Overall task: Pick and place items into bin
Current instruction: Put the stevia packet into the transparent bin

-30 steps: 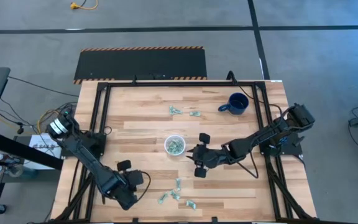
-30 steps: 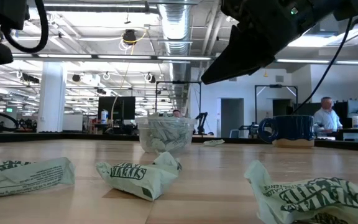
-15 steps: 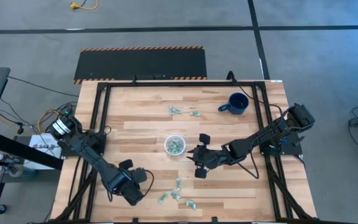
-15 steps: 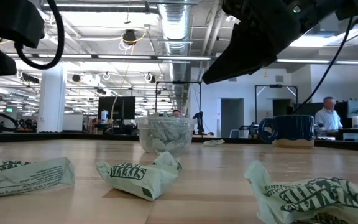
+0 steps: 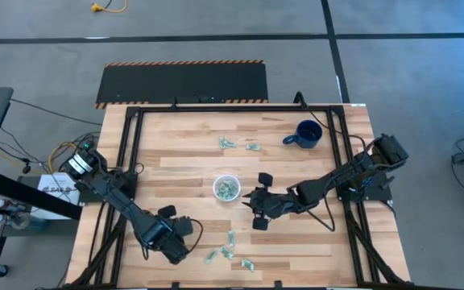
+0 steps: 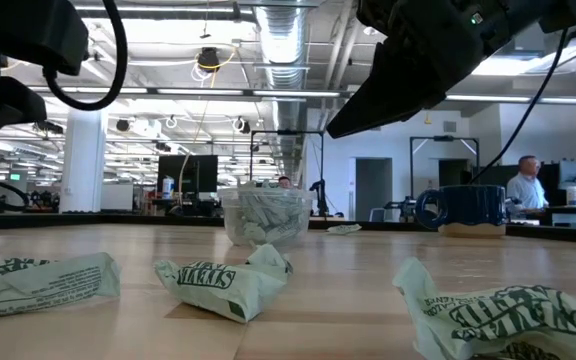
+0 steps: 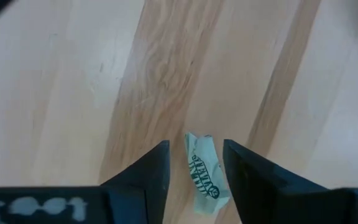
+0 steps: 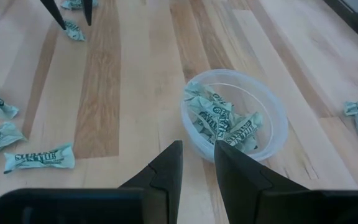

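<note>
Left claw (image 7: 194, 163) hovers open over a wrapper (image 7: 204, 174).

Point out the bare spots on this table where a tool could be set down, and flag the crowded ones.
Free: the wide stretch of table between the left frame rail and the cup, and the near-right corner. Crowded: around the cup, where the right gripper hovers; the near edge, where wrappers lie by the left gripper; the far side with two wrappers and the blue mug.
</note>
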You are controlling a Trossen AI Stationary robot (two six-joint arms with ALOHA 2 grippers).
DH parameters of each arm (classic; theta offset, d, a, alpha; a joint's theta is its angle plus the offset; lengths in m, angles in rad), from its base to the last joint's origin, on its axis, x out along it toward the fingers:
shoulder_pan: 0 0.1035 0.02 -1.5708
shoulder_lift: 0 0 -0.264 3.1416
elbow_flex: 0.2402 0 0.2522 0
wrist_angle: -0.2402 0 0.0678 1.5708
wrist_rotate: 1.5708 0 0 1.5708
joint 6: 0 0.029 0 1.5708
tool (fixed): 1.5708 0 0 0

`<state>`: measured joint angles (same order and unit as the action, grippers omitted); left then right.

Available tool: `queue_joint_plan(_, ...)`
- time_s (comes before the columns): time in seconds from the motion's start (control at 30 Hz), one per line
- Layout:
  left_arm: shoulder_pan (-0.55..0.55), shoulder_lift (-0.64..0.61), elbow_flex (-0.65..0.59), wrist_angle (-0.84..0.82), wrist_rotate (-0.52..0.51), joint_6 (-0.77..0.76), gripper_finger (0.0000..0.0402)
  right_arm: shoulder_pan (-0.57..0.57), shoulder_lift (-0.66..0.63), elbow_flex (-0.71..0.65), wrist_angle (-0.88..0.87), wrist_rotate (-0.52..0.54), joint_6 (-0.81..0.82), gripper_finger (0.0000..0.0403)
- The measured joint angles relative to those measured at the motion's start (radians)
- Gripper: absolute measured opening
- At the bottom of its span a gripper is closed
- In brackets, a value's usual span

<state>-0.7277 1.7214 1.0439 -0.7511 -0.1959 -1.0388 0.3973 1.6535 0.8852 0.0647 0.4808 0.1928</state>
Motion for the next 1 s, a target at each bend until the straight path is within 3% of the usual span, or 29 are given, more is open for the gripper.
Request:
queue_joint_plan(0.27,0.001,0.004,0.0,0.001,0.001,0.0,0.0185,0.0,0.0,0.0,-0.001,0.0,0.0,0.0086)
queue_joint_plan(0.77,0.041,0.105,0.003,0.018,0.066,0.03,0.0187,0.0,0.0,0.0,-0.005,0.0,0.002,0.0086)
queue_joint_plan(0.87,0.041,0.106,0.002,0.021,0.066,0.048,0.0178,0.0,0.0,0.0,-0.005,0.0,0.002,0.0086)
queue_joint_plan(1.0,0.045,0.107,0.002,0.026,0.066,0.06,0.0134,0.0,0.0,0.0,-0.006,0.0,0.011,0.0086)
